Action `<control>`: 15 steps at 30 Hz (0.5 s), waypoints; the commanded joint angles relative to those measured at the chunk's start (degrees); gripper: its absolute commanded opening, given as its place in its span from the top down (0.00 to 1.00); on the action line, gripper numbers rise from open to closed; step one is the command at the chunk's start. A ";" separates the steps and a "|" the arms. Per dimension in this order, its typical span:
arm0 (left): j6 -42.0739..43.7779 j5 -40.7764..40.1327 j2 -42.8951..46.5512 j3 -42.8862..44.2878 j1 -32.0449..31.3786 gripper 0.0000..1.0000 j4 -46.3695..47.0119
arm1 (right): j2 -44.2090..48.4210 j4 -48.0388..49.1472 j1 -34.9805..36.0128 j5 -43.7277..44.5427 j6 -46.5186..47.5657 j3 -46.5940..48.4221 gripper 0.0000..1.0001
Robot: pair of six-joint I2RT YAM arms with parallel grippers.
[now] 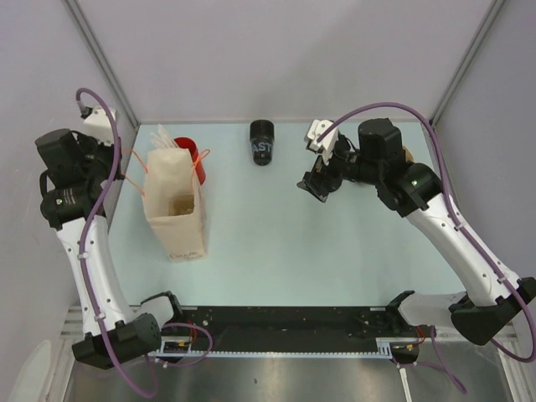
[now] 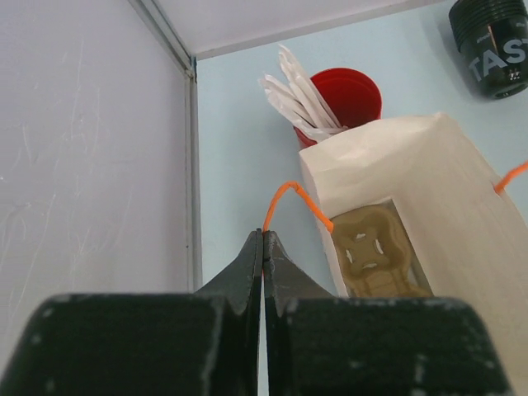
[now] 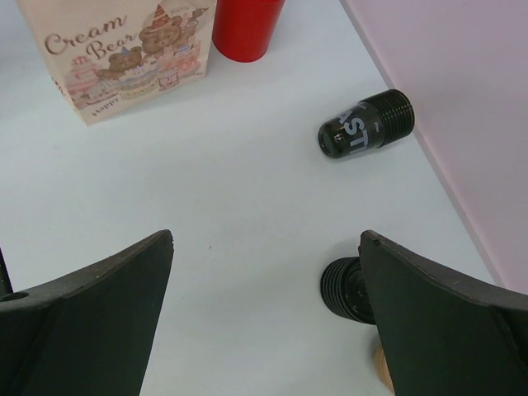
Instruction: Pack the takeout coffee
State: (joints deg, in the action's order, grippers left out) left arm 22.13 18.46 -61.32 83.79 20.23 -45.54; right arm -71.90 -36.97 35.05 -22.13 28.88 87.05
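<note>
The takeout coffee (image 1: 262, 142), a black cup with white lettering, lies on its side at the back middle of the table; it also shows in the right wrist view (image 3: 363, 124) and the left wrist view (image 2: 492, 45). A paper bag (image 1: 176, 209) stands open at the left, with a brown cup carrier (image 2: 375, 256) inside. My left gripper (image 2: 264, 241) is shut on the bag's orange handle (image 2: 289, 194), at the bag's left side (image 1: 124, 167). My right gripper (image 3: 266, 239) is open and empty, hovering to the right of the cup (image 1: 318, 180).
A red cup (image 1: 188, 149) with white sticks stands just behind the bag. A squat black ribbed piece (image 3: 345, 287) lies by my right finger, with something tan (image 3: 381, 367) beside it. Walls close in the table at the back and both sides.
</note>
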 commanded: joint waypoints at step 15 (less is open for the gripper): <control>0.63 3.07 -7.85 8.67 8.94 1.00 5.28 | 2.38 3.75 -1.03 -1.07 -1.02 -2.23 0.00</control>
State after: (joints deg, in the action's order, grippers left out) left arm 22.55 20.91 -69.10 89.65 26.61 -43.38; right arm -71.55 -35.62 34.28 -22.55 28.47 85.10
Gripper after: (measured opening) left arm 0.003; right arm 0.995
